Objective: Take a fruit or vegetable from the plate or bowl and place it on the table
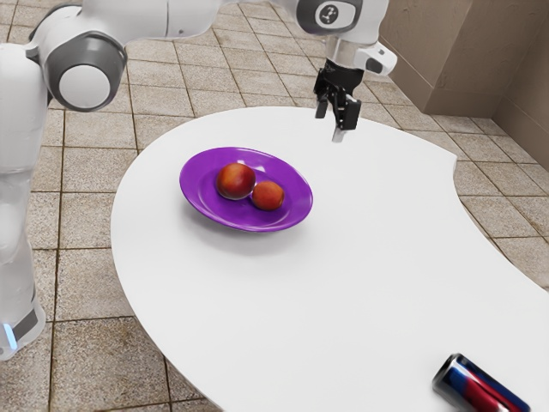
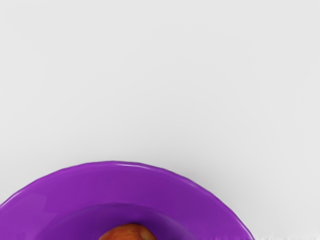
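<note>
- Purple and glossy, the plate [image 1: 293, 182] sits on the white bench [image 1: 343, 283], carrying both pieces of fruit.
- Red with orange patches, the larger fruit [image 1: 235, 181] lies in the plate's hollow.
- Just beside it, in the same hollow, lies the smaller fruit [image 1: 268, 196], more orange.
- The end effector [image 1: 332, 127] is raised above the bench, beyond the plate toward the exterior view's right; its two fingers stand apart, with nothing between them.
- The wrist view looks down on the plate's rim and part of one fruit; I cannot tell which one.
- A dark blue and red can [image 1: 480, 387] lies on its side on the bench, well apart from the plate.
- Beige tiles cover the floor [image 1: 94, 287].
</note>
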